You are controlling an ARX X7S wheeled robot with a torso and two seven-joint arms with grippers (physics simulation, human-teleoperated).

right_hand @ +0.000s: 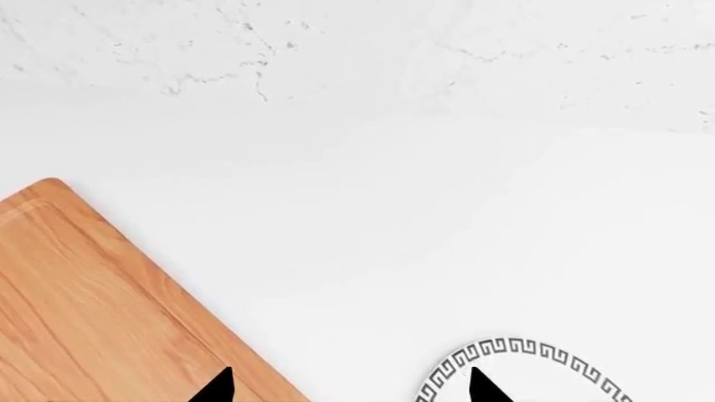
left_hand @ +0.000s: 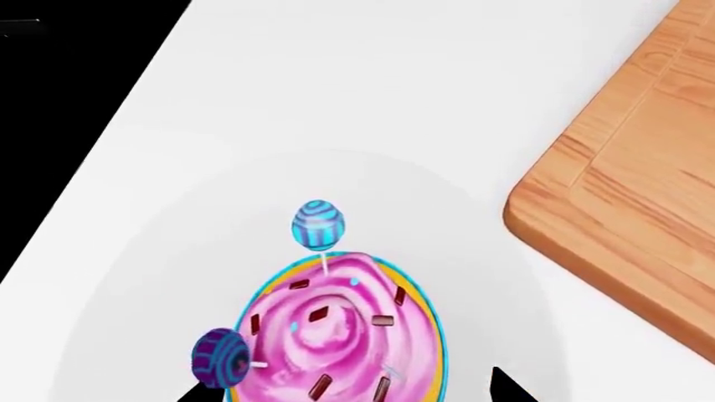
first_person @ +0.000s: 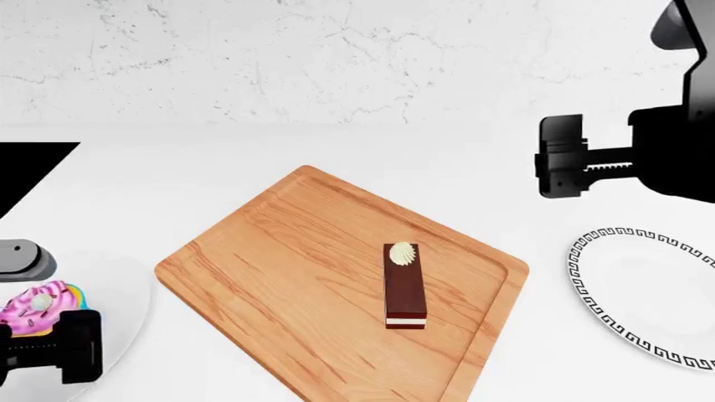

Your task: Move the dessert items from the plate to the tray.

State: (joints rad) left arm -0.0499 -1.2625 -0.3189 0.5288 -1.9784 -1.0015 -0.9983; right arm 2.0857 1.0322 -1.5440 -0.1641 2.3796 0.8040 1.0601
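Observation:
The cupcake, blue-wrapped with pink sprinkled frosting and two blue candy balls, stands on a plain white plate at the far left in the head view. My left gripper is open, with a fingertip on each side of the cupcake and a gap showing at one side. The chocolate cake slice with its cream swirl lies on the wooden tray. My right gripper is open and empty, held high over the table between the tray and a patterned plate.
A white plate with a black key-pattern rim lies right of the tray with nothing on it; its rim shows in the right wrist view. The tray's corner lies close to the cupcake's plate. The table's edge is at the left.

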